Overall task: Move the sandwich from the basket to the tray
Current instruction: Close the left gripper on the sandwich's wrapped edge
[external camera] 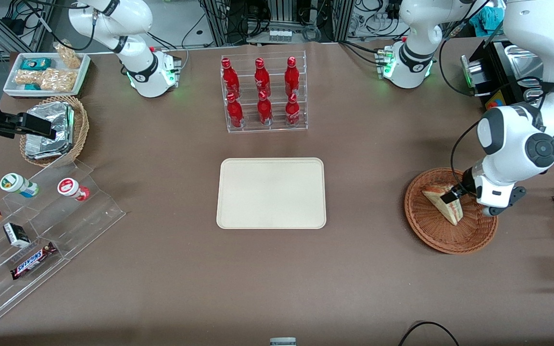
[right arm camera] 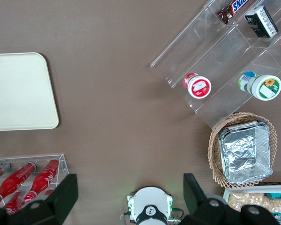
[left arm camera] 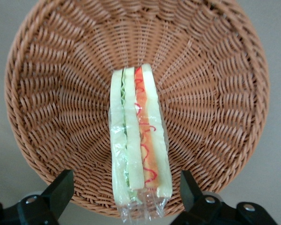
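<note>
From the front I see my left end effector (external camera: 451, 195) above the basket (external camera: 431, 230), over the one sandwich (external camera: 445, 203); the single tray (external camera: 271, 193) lies well apart on the surface (external camera: 277, 278), toward the parked arm. On the left wrist camera the fingers (left arm camera: 60, 188) stand wide open, gripping nothing, above the sandwich (left arm camera: 139, 140) whose long axis runs straight away between them.

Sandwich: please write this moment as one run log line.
gripper: open, above sandwich | sandwich: in basket | tray: bare
</note>
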`<action>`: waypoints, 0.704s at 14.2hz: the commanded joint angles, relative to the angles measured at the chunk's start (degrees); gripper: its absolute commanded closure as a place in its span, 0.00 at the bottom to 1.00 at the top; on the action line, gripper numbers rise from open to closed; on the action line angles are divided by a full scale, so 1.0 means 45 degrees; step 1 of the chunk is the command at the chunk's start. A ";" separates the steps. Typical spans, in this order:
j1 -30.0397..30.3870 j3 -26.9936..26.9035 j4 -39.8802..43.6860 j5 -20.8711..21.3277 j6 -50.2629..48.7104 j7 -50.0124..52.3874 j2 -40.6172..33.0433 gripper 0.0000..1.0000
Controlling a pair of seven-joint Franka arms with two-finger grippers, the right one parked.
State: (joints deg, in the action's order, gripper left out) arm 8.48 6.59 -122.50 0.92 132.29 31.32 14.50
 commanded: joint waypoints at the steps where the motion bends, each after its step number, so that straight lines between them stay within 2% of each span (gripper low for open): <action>1: -0.0108 0.0001 -0.0003 -0.0086 0.0094 0.0227 0.0447 0.00; 2: -0.0108 0.0001 -0.0023 -0.0067 0.0114 0.0208 0.0585 0.01; 5: -0.0088 0.0001 0.0055 -0.0086 0.0017 0.0207 0.0547 0.59; 6: -0.0088 0.0001 0.0094 -0.0086 0.0016 0.0207 0.0547 0.70; 8: -0.0146 0.0001 0.0288 -0.0067 -0.0023 0.0168 0.0489 0.86; 10: -0.0419 0.0001 0.0891 -0.0067 -0.0662 0.0188 0.0449 0.88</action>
State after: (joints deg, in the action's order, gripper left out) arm 7.96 6.64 -121.04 0.92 132.12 31.43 17.24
